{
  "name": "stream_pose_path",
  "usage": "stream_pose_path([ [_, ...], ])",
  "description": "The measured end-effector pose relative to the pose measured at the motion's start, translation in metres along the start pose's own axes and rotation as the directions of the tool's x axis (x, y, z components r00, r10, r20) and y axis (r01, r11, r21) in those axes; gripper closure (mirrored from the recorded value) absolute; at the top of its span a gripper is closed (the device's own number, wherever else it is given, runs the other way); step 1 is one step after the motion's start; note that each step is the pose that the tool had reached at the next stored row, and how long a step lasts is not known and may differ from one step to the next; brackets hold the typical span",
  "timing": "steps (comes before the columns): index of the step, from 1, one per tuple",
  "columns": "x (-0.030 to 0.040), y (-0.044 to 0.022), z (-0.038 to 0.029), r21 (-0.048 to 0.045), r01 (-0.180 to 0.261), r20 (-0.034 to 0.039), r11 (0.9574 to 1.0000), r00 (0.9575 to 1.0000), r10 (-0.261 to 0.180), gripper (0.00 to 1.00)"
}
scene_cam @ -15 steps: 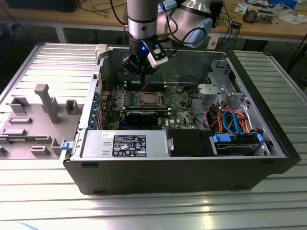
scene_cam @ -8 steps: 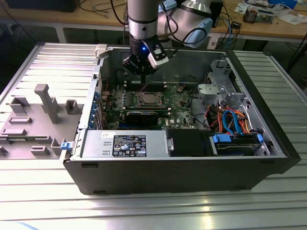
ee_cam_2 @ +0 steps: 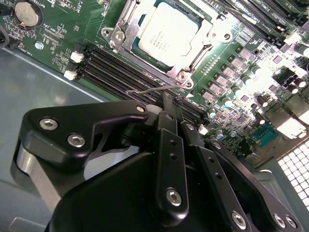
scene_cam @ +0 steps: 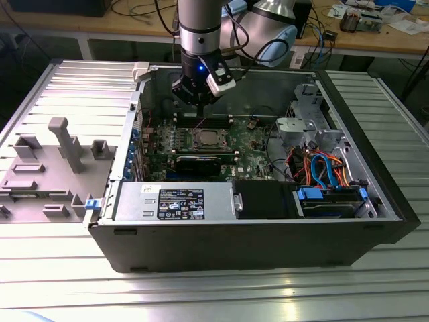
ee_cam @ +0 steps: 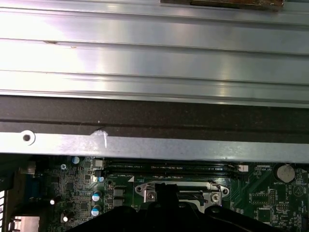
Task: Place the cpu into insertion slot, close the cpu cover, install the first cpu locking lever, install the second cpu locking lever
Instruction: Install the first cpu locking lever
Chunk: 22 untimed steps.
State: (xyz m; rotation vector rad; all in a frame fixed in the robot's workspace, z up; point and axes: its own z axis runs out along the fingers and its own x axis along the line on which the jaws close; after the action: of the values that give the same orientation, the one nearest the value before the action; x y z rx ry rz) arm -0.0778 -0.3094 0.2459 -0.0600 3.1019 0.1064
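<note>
Inside the open dark computer case (scene_cam: pixel 248 241) on the ribbed metal bench (scene_cam: pixel 74 87), the black gripper (scene_cam: pixel 199 100) of the grey robot arm (scene_cam: pixel 200 27) hangs low over the green motherboard (scene_cam: pixel 251 144), near the case's far wall and just behind the socket in the exterior view. The small square cpu with its dull silver-grey top (ee_cam_2: pixel 166 31) lies flat in the insertion slot (scene_cam: pixel 204 139), the square metal-rimmed socket on the board. The cpu cover, a thin silver sheet-metal frame with a square window (ee_cam_2: pixel 190 60), is down around the chip, its rim framing the chip's edges in the second wrist view. A thin bent wire locking lever (ee_cam_2: pixel 154 88) stands up off the board at the near edge of that frame, just ahead of the fingers (ee_cam_2: pixel 169 116), above the black memory slots (ee_cam_2: pixel 111 65). The fingers are fully shut with their tips at the lever; they do not pinch the wire. A coin battery (ee_cam_2: pixel 26 13) sits at the board's corner, apart from the socket.
</note>
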Motion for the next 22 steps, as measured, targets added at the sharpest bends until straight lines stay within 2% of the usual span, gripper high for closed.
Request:
stream_pose_path([
  [1, 0.0, 0.0, 0.0004, -0.0042, 0.0, 0.0003, 1.0, 1.0, 0.0, 0.89],
  [5, -0.0015, -0.0002, 0.0015, -0.0044, 0.0, 0.0001, 1.0, 1.0, 0.0, 0.89],
  [12, -0.012, -0.0006, 0.0044, -0.0046, 0.0, -0.0005, 1.0, 1.0, 0.0, 0.89],
  [22, -0.0205, -0.0007, 0.0097, -0.0044, -0.001, -0.002, 1.0, 1.0, 0.001, 0.89],
])
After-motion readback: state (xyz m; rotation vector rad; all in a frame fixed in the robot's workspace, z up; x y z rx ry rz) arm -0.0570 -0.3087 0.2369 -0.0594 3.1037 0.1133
